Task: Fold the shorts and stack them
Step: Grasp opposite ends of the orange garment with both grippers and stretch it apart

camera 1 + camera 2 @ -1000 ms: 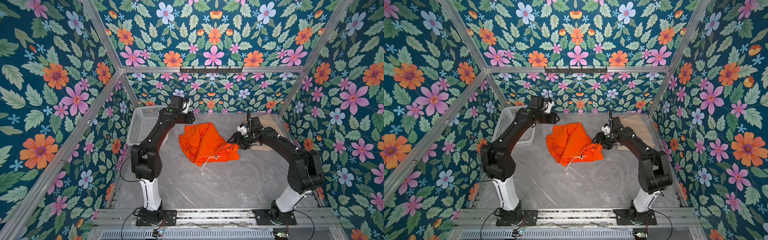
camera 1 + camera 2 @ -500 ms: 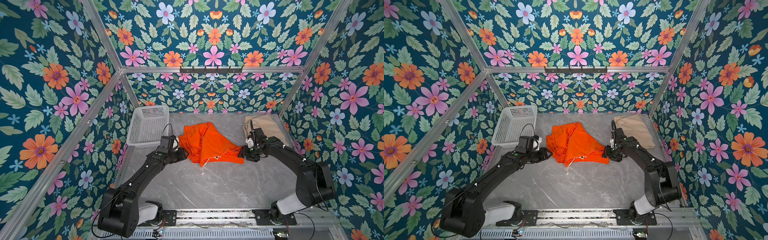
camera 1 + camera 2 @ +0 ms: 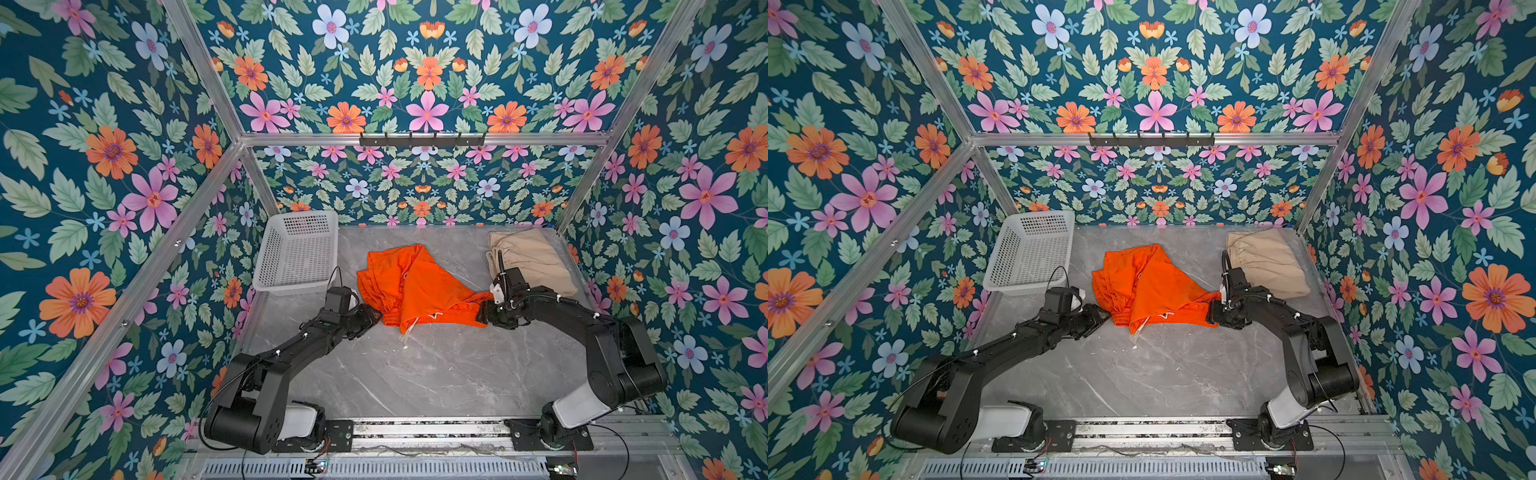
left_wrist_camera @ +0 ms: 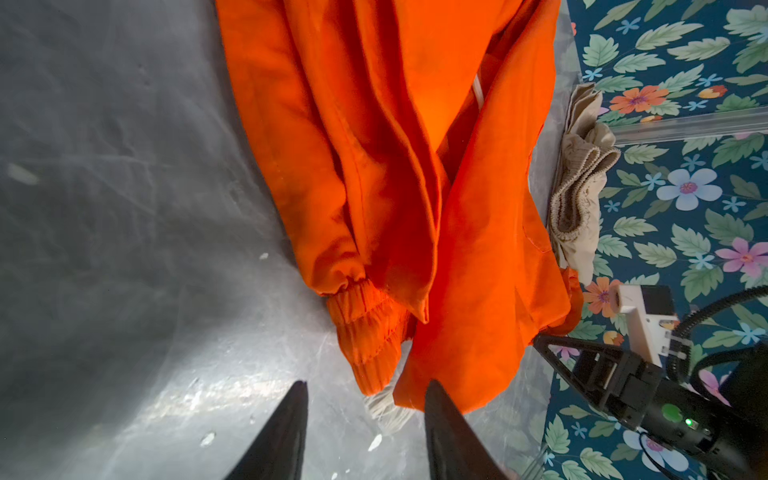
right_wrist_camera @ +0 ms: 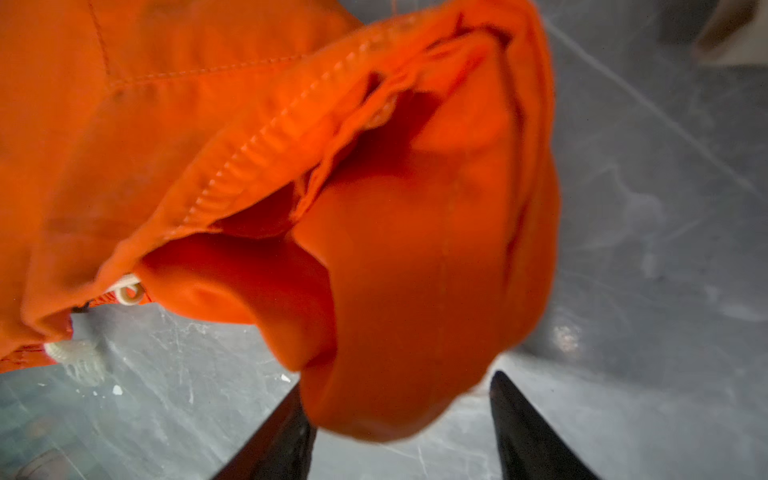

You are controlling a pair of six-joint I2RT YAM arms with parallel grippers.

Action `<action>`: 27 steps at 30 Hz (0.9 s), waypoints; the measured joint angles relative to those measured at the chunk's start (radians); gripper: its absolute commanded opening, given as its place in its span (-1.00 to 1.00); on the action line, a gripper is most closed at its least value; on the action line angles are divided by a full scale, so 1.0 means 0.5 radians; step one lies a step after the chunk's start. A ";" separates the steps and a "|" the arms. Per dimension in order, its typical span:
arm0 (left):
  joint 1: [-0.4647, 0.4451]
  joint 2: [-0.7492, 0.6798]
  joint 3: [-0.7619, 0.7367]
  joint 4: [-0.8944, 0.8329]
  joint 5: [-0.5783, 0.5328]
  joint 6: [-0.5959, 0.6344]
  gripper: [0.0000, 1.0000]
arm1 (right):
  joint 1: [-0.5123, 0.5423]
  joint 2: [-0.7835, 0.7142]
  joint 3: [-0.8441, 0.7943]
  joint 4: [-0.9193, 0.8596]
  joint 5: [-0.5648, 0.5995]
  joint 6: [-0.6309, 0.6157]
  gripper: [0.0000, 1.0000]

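- While the white basket stands at the far left corner of the counter, the left gripper lies low beside the left edge of the orange shorts, jaws partly apart and holding nothing.
- These shorts lie crumpled mid-counter, with the white drawstring trailing toward the near edge.
- At their right end sits the right gripper, jaws partly apart; a cloth fold overlaps one finger, unclamped.
- Folded beige shorts rest at the far right corner.
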 measured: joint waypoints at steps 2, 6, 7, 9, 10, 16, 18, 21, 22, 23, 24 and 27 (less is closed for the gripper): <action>-0.011 0.051 -0.007 0.066 0.020 -0.020 -0.04 | -0.002 0.000 -0.019 0.040 -0.011 0.005 0.30; -0.041 0.157 -0.007 0.174 0.061 -0.068 -0.04 | -0.017 -0.005 -0.064 0.122 -0.064 0.016 0.30; -0.045 0.185 -0.007 0.207 0.072 -0.098 -0.04 | -0.024 -0.008 -0.076 0.138 -0.076 0.021 0.30; -0.053 0.227 -0.007 0.253 0.078 -0.108 -0.04 | -0.040 -0.016 -0.104 0.172 -0.108 0.045 0.30; -0.056 0.246 -0.007 0.274 0.081 -0.118 -0.05 | -0.048 -0.021 -0.117 0.189 -0.121 0.046 0.30; -0.082 0.352 -0.011 0.391 0.096 -0.163 -0.08 | -0.085 -0.041 -0.192 0.279 -0.202 0.061 0.30; -0.088 0.385 -0.015 0.429 0.105 -0.194 -0.10 | -0.095 -0.059 -0.220 0.302 -0.218 0.072 0.30; -0.092 0.439 -0.018 0.485 0.110 -0.214 -0.26 | -0.101 -0.104 -0.272 0.339 -0.227 0.101 0.30; -0.092 0.461 -0.018 0.510 0.114 -0.222 -0.37 | -0.101 -0.128 -0.296 0.354 -0.236 0.101 0.30; -0.092 0.475 -0.019 0.526 0.114 -0.232 -0.46 | -0.102 -0.150 -0.316 0.369 -0.239 0.105 0.30; -0.093 0.491 -0.021 0.546 0.114 -0.250 -0.56 | -0.105 -0.175 -0.341 0.391 -0.246 0.114 0.29; -0.093 0.537 -0.027 0.606 0.123 -0.262 -0.83 | -0.140 -0.223 -0.414 0.445 -0.278 0.146 0.30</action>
